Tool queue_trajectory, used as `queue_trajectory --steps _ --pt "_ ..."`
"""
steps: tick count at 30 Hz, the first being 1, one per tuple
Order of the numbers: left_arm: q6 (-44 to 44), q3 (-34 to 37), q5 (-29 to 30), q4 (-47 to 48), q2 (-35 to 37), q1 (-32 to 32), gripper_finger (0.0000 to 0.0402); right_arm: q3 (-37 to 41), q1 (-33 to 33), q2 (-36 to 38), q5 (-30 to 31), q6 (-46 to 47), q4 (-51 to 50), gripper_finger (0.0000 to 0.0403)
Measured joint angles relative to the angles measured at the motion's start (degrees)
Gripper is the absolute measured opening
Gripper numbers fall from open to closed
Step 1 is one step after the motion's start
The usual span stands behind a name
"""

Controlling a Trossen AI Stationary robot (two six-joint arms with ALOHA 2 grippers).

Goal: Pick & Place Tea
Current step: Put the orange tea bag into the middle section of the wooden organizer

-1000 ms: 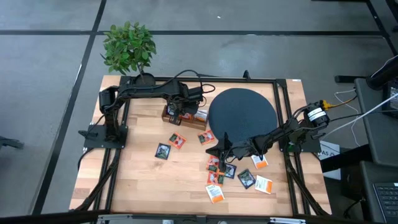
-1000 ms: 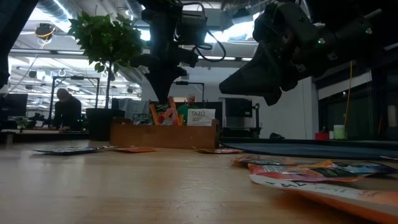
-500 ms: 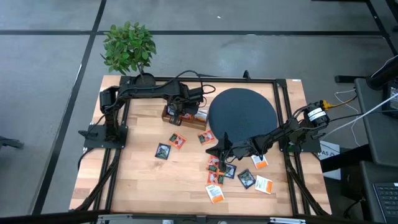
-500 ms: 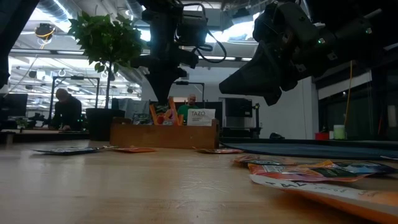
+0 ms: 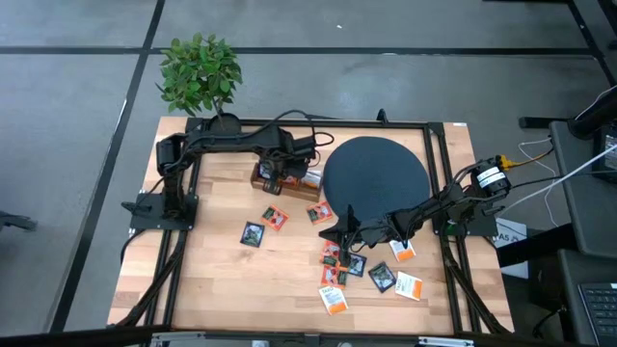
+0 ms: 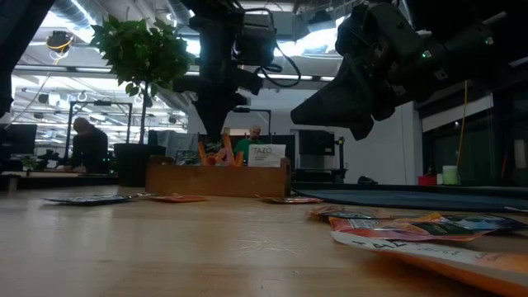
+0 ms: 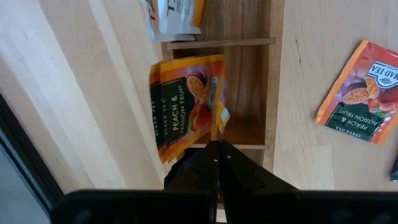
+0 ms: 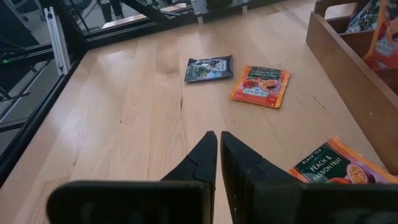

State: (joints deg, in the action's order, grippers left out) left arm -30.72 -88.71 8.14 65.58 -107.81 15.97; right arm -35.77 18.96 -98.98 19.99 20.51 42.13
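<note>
Low view puts loose tea sachets (image 6: 429,229) nearest on the bench (image 6: 206,247), well in front of the wooden compartment tray (image 6: 216,179). The right gripper (image 8: 217,149) hovers over bare wood short of the tray, jaws together on nothing, a peach sachet (image 8: 329,165) just beside it. Farther back, the left gripper (image 7: 219,149) sits over the tray, jaws clamped on an orange sachet (image 7: 219,115) beside upright peach and passion fruit sachets (image 7: 180,106).

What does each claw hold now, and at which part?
The left claw pinches the edge of an orange peach sachet over the wooden tray. The right claw is shut on nothing.
</note>
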Motion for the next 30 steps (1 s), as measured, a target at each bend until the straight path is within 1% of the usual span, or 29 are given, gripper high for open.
queue_trajectory --steps 10,18,21,30 --pt "-0.6 0.0 1.5 -0.3 -1.9 0.0 0.0002 0.0 0.0 0.0 0.0 0.0 -0.4 0.0025" --pt "-1.6 0.0 5.6 -0.8 -1.8 -0.4 0.0003 0.0 0.0 0.0 0.0 0.0 -0.4 0.0026" --pt "-1.6 0.0 5.8 -1.0 -1.8 -0.6 0.0014 0.0 0.0 0.0 0.0 0.0 -0.4 0.0026" --pt "-2.1 0.0 5.9 -1.1 -1.8 -1.0 0.0069 0.0 0.0 0.0 0.0 0.0 -0.4 0.0026"
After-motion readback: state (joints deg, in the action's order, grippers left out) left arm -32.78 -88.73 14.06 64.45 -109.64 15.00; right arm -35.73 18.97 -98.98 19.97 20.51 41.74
